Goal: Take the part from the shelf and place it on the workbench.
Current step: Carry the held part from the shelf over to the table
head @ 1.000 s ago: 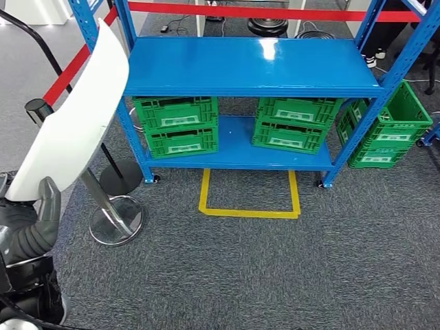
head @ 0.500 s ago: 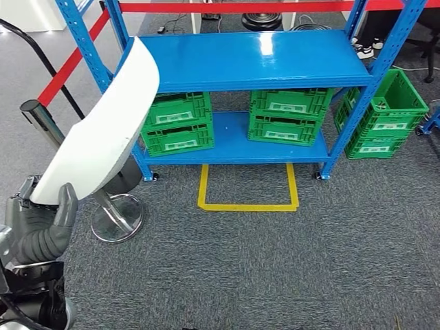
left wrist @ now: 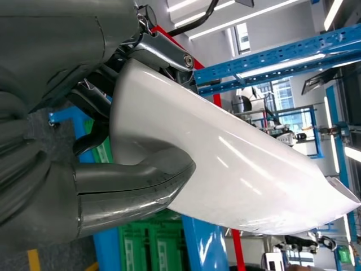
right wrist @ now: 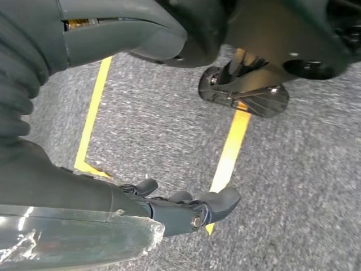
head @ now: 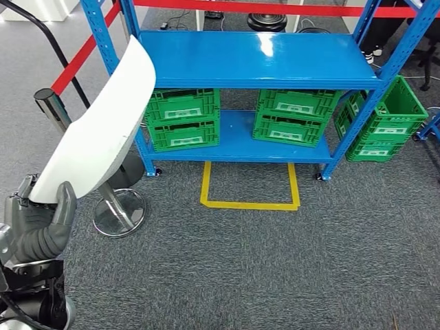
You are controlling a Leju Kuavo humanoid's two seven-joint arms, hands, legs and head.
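Observation:
The part (head: 98, 130) is a long, curved, glossy white panel. My left hand (head: 44, 223) grips its lower end at the left edge of the head view, and the panel slants up towards the blue shelf (head: 254, 62). In the left wrist view the grey thumb (left wrist: 127, 192) presses across the part (left wrist: 229, 164), with the darker fingers behind it. My right hand (right wrist: 183, 206) hangs above the grey carpet, its fingers stretched out and apart with nothing in them.
Green crates (head: 181, 117) stand on the shelf's lower board, and more (head: 381, 120) sit stacked on the floor at the right. A chrome stanchion base (head: 119, 213) with red barrier tape (head: 78, 62) is near my left side. Yellow tape (head: 249, 204) marks the carpet before the shelf.
The whole picture has shifted a little, so the camera moved. My left hand and the white part stand further into the picture than a second ago, the grip unchanged.

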